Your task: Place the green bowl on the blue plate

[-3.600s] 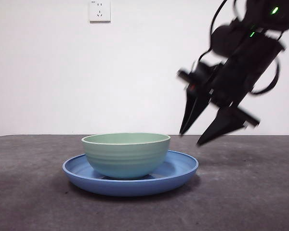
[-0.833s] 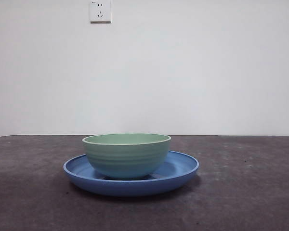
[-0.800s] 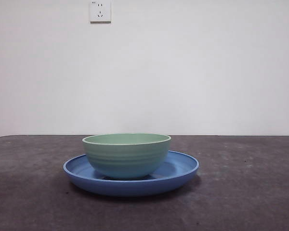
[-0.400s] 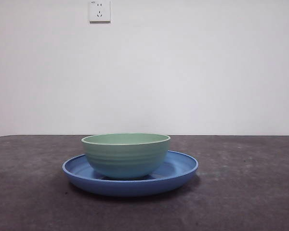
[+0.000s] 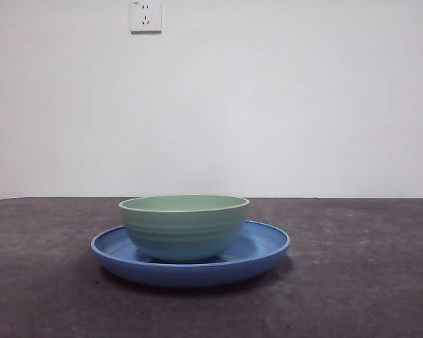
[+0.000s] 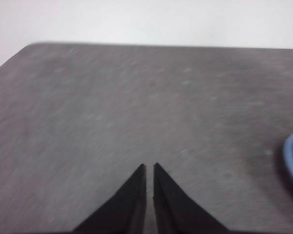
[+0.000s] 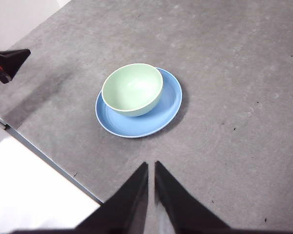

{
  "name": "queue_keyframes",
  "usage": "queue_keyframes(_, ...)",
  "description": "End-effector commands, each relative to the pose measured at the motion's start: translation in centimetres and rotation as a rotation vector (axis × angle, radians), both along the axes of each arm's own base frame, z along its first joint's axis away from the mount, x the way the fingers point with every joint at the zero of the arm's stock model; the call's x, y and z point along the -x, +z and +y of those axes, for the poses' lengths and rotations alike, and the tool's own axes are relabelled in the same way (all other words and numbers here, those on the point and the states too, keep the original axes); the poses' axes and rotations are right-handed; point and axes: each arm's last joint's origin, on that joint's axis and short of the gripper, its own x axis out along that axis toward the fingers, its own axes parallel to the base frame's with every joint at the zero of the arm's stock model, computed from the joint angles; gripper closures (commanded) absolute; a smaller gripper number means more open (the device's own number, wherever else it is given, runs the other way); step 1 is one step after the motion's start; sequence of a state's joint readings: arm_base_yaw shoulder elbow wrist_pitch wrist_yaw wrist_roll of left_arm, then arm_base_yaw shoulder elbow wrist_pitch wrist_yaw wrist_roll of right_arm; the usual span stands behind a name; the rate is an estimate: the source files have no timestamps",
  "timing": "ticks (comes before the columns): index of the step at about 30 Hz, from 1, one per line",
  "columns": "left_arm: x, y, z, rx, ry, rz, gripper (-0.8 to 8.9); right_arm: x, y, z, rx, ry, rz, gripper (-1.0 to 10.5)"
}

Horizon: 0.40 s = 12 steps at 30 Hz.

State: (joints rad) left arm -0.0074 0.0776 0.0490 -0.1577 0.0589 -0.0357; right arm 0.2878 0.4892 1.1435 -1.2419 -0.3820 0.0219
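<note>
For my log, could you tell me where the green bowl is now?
The pale green ridged bowl sits upright inside the wide glossy blue plate, left of its centre in the front view, no gripper near.

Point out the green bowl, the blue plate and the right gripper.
green bowl (image 5: 184,232): front view, on its ridged outer wall.
blue plate (image 5: 268,243): front view, on the bare raised rim beside the bowl.
right gripper (image 7: 151,165): right wrist view, midway between its two black fingertips, jaws shut.
</note>
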Motion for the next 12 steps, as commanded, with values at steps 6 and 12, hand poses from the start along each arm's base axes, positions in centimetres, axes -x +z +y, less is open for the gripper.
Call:
queue_keyframes(6,0.00,-1.00,0.31,0.001,0.084,0.003,7.89,0.08,0.40,0.00,-0.001,0.012,-0.023,9.3)
queue_keyframes(12,0.14,-1.31,0.32,-0.036,0.081,0.033,7.89,0.08,0.40,-0.01,-0.001,0.011,-0.023,9.3)
